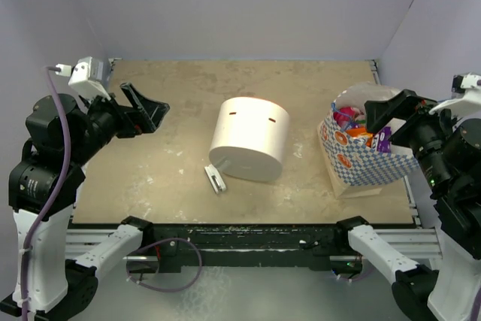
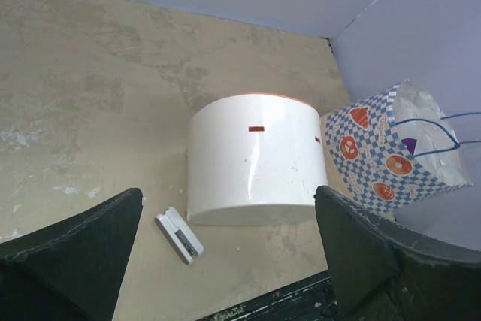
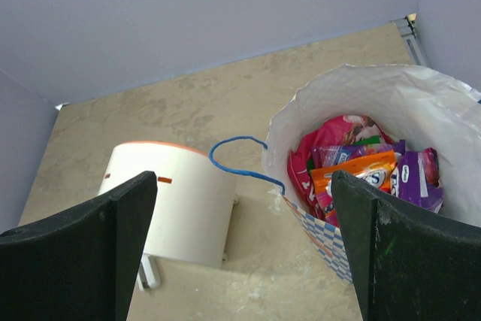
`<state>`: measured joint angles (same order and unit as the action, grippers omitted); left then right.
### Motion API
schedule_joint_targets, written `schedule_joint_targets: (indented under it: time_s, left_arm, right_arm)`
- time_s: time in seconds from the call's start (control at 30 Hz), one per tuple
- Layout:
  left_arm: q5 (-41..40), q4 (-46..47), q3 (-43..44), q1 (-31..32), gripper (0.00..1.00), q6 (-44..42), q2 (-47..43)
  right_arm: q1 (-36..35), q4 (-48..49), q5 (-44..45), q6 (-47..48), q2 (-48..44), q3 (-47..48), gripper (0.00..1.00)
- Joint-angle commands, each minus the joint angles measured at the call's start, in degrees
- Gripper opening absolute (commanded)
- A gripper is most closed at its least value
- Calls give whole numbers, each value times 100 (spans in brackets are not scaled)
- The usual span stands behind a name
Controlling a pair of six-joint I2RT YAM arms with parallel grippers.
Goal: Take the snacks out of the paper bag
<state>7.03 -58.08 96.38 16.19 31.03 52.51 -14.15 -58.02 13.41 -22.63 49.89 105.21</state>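
The paper bag (image 1: 361,159) stands open at the right of the table, with blue-and-white checks and orange round marks. It also shows in the left wrist view (image 2: 383,159) and the right wrist view (image 3: 353,110). Several snacks (image 1: 359,124) lie inside it: pink, purple and orange packets (image 3: 361,167). My right gripper (image 1: 391,114) is open and empty, raised over the bag's right side. My left gripper (image 1: 146,110) is open and empty, raised over the table's far left.
A plain white cylinder (image 1: 249,138) stands mid-table, also in the left wrist view (image 2: 252,159) and the right wrist view (image 3: 173,204). A small white plastic clip (image 1: 216,178) lies at its front left (image 2: 179,234). Purple walls close in the back and both sides.
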Motion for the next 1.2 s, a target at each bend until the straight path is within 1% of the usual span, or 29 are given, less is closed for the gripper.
schedule_joint_targets:
  time_s: [0.0,0.33,0.57,0.67,0.8,0.87,0.97,1.07,1.17]
  left_arm:
    - [-379,444,-126,24,99,169,-48]
    - [-691,663,-244,36,99,273,-49]
    - [-569,794,-271,41,99,342,25]
    - [-351,814,-265,43,99,402,117]
    - [87,865,-340,46,99,592,277]
    - [412,948,-461,51,99,691,345]
    - [830,1059,-690,49,99,845,420]
    - [1111,1122,-880,57,99,924,495]
    - [1377,1272,-1052,48,99,1074,550]
  right_arm:
    - [88,-111,183,-110,199,406,99]
    - [169,-567,387,-311,715,1099,99]
    - [187,-617,481,-51,905,989,99]
    - [191,-502,-65,43,899,810,100]
    - [197,-38,-864,-146,724,452,99]
    - [199,380,-1177,-424,515,35,99]
    - [201,1142,-1908,-457,287,-569,99]
    - [202,1414,-2399,-264,472,-805,100]
    - [202,1494,-3301,-89,833,-916,100]
